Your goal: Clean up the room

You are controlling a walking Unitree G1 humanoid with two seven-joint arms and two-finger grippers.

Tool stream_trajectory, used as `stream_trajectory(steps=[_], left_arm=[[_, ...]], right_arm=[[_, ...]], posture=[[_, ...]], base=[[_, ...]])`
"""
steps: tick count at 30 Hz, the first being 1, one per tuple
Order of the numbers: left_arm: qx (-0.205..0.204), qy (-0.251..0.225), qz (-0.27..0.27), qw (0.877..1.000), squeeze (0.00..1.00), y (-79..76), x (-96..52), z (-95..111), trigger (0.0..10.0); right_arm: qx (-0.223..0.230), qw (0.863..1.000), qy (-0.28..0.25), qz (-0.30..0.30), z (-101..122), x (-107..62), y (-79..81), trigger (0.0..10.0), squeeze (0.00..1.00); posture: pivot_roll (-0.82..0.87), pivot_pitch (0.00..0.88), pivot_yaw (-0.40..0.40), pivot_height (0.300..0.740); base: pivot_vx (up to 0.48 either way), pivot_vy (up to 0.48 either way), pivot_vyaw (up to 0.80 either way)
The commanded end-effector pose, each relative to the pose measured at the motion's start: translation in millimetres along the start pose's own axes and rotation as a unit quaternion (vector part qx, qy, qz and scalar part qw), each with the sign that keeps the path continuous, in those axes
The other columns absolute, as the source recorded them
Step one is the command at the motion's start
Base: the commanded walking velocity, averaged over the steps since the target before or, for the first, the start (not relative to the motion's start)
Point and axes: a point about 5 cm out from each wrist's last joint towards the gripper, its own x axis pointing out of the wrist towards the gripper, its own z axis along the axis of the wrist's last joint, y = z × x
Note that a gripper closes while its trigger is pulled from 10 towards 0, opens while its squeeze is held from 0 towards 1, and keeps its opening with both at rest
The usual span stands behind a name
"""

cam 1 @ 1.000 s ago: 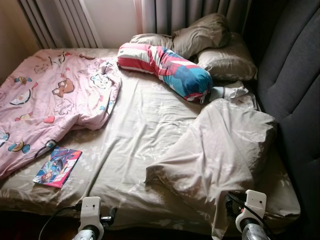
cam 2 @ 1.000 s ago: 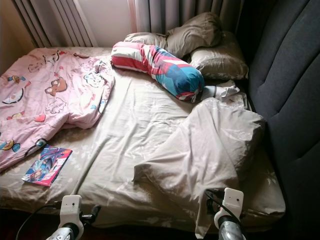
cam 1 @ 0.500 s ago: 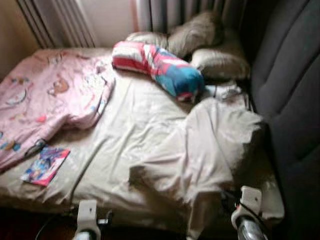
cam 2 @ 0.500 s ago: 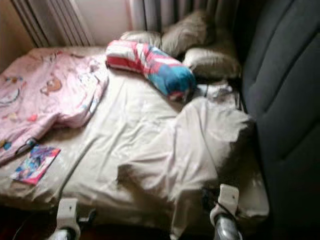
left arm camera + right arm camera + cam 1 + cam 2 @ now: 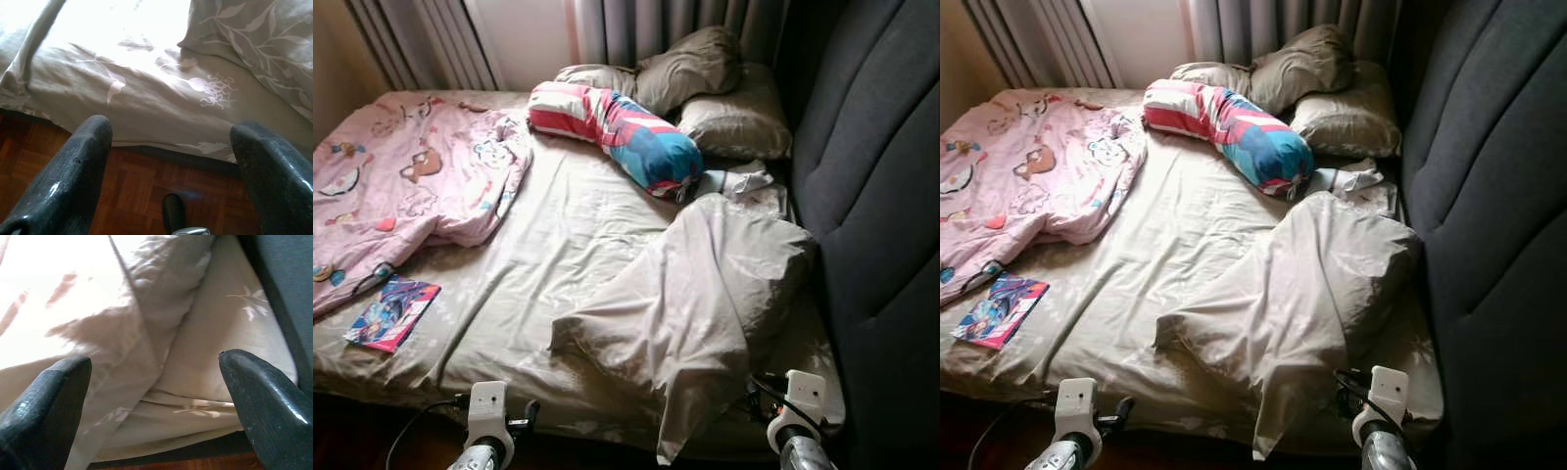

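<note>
Beige leaf-printed sheet covers the bed (image 5: 578, 245), seen from its side edge with the dark padded headboard (image 5: 881, 196) along the robot's right. Left pincer (image 5: 171, 147) and right pincer (image 5: 156, 391) both stand wide and hold nothing, low at the mattress edge above the wooden floor (image 5: 142, 186). Candidate items for tidying: a crumpled beige duvet (image 5: 705, 294) heaped on the right half, one corner hanging over the side edge; a pink cartoon blanket (image 5: 411, 186) bunched at far left; a colourful book (image 5: 391, 311) lying flat near the left foot corner; a striped bolster (image 5: 617, 132) resting diagonally against the pillows (image 5: 705, 88); a small crumpled white item (image 5: 736, 182) beside the bolster.

Key relation: the duvet's hanging corner lies directly ahead of, and just beside, the right pincer, its long axis running from the side edge toward the headboard. The right arm is judged nearer to it; the book lies forward and to the left of the left pincer, well apart from the duvet.
</note>
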Motion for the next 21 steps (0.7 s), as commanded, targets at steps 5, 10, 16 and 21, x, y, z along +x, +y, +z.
stream_trajectory(steps=[5, 10, 16, 21], left_arm=[[-0.007, 0.008, 0.011, 1.000, 0.00, 6.8, -3.2, -5.2, 10.0], [-0.006, 0.008, 0.009, 1.000, 0.00, 7.3, -2.9, -4.6, 10.0], [-0.004, 0.009, 0.008, 1.000, 0.00, 7.4, -2.5, -3.9, 10.0], [-0.002, 0.010, 0.004, 1.000, 0.00, 7.0, -2.5, -4.2, 10.0]], right_arm=[[-0.006, 1.000, 0.015, 0.023, -5.1, -1.2, 5.0, 10.0, 0.00], [-0.008, 0.998, 0.028, 0.056, -7.7, -1.3, 10.7, 10.0, 0.00], [-0.010, 0.998, 0.034, 0.056, -10.1, -1.9, 11.3, 10.0, 0.00], [-0.009, 0.998, 0.043, 0.049, -12.1, -2.6, 7.1, 10.0, 0.00]], posture=[[-0.05, 0.080, 0.043, 0.740], [-0.05, 0.082, 0.045, 0.740], [-0.05, 0.083, 0.045, 0.740], [-0.05, 0.080, 0.047, 0.740]], base=[[0.000, 0.000, 0.00], [0.158, 0.000, 0.00], [0.298, 0.000, 0.00], [0.294, 0.000, 0.00]])
